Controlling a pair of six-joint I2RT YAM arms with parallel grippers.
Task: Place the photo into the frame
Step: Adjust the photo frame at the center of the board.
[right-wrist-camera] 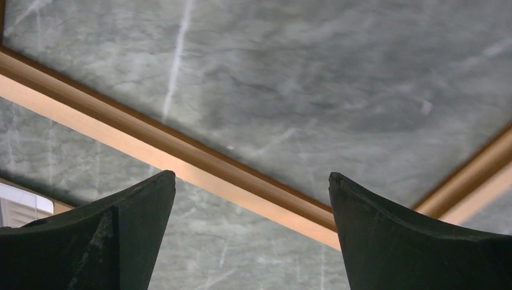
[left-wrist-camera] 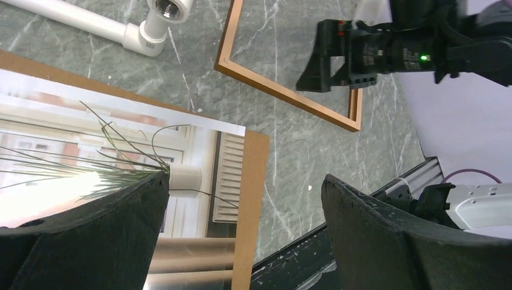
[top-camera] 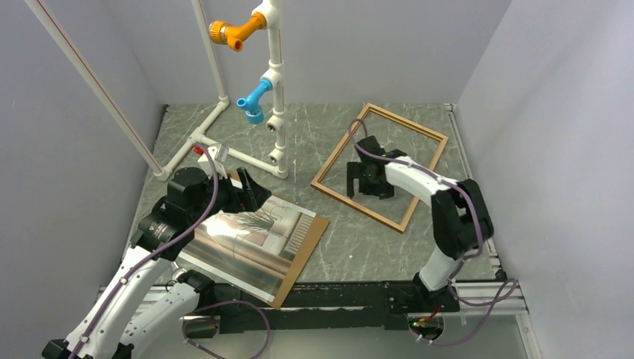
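Right gripper (top-camera: 370,187) (right-wrist-camera: 250,176): jaws spread wide, nothing between them, nothing held. It hangs over the frame (top-camera: 359,202) (right-wrist-camera: 181,157), inside the frame's outline and toward its front rail, the one nearer the arm bases. In the right wrist view that rail runs diagonally under the gap between the fingers (right-wrist-camera: 108,235). Can't tell whether the fingertips touch the frame.

Left gripper (top-camera: 250,191) (left-wrist-camera: 244,180): jaws also wide apart and empty. It sits left of the frame, over the far edge of the photo (top-camera: 247,239) (left-wrist-camera: 90,139). One finger (left-wrist-camera: 90,235) is over the print, the other over bare table.

The frame lies flat on the marble-pattern table (top-camera: 344,247), turned at an angle, and the table's veins show through its opening.

The photo is not in the frame. It lies face up, left of the frame and nearer the arm bases, on a brown backing board (top-camera: 303,250) (left-wrist-camera: 253,181). The board sticks out past the photo on the side facing the frame. The board's corner is near the frame's left corner, not touching it.

A white pipe stand (top-camera: 277,97) with an orange fitting (top-camera: 235,31) and a blue fitting (top-camera: 254,101) stands left of the frame, toward the back wall.
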